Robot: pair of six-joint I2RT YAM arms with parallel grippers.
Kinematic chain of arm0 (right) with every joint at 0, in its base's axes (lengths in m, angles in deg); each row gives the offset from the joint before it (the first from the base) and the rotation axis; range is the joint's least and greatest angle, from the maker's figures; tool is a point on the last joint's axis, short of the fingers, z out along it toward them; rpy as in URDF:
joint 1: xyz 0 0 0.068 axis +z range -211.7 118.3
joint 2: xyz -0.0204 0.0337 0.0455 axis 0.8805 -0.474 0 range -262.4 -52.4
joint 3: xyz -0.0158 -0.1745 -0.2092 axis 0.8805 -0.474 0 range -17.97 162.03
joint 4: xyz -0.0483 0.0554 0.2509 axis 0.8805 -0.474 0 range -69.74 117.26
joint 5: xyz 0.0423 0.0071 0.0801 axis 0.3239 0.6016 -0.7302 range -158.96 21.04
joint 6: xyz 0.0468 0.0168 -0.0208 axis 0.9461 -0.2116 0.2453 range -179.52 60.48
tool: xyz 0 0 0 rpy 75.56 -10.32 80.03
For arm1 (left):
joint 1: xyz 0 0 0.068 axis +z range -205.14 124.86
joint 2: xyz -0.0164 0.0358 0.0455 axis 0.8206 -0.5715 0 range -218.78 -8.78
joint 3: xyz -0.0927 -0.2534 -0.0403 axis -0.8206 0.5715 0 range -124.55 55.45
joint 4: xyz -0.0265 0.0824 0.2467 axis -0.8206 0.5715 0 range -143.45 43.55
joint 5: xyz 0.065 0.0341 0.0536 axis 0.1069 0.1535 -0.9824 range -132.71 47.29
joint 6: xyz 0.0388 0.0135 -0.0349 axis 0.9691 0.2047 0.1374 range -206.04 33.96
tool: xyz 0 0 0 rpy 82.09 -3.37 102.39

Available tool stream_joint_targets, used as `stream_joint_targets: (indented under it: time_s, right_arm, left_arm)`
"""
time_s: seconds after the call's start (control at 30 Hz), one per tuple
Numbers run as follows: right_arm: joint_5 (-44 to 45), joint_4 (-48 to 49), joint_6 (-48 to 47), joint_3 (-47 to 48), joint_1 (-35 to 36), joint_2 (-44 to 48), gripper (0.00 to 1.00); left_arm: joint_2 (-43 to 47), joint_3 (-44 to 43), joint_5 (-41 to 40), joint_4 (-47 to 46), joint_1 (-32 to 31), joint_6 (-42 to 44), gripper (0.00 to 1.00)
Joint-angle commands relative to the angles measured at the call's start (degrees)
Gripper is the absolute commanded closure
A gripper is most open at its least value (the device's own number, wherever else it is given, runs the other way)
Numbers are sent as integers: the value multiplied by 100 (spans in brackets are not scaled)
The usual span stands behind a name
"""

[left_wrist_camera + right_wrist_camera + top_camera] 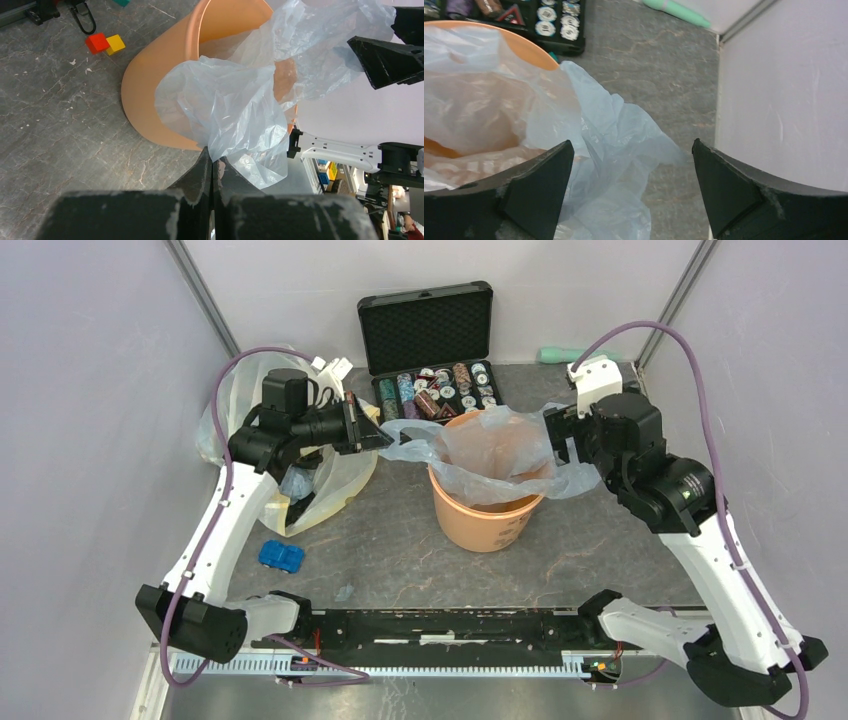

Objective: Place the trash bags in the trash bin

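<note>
Overhanging bucket (485, 528) rim: pale blue bag (417, 446)

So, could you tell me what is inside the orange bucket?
The pale blue bag hangs into the bucket, its edges spilling over the rim on both sides; the left gripper pinches one edge. The plastic covers the bucket's bottom, so anything beneath it cannot be seen.

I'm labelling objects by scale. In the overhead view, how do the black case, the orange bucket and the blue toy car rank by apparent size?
1. The black case, lid open, and the orange bucket look nearly alike, so I won't rank one above the other.
2. The blue toy car is clearly the smallest.
</note>
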Motion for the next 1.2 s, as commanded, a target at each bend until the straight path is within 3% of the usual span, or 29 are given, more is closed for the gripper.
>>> stream_joint_targets:
  time_s: [0.0,0.1,0.17,0.27,0.47,0.53,0.9,1.17]
  right_arm:
    - [885,-39,-68,-135,9,383,12]
    - [1520,132,-44,-352,8,501,32]
    - [1767,215,-31,-377,1,453,39]
    - [1419,506,-65,-440,-2,340,49]
    - [599,1041,-33,-684,-66,17,89]
    - [553,1220,-39,-746,-165,-115,98]
    - [-638,1299,68,-198,-1552,-1495,100]
    - [-1253,1538,236,-1046,-2125,-1736,100]
  left_arm:
    - [32,-309,-199,121,21,133,98]
    - [14,-348,-487,308,22,263,98]
    - [-18,-367,-716,437,26,360,98]
    - [-54,-351,-905,481,22,430,98]
    - [-364,-359,-865,429,21,501,98]
    - [-507,-373,-869,373,26,501,98]
    - [-1214,-478,-934,350,21,457,98]
    - [-1543,16,-808,191,-97,283,98]
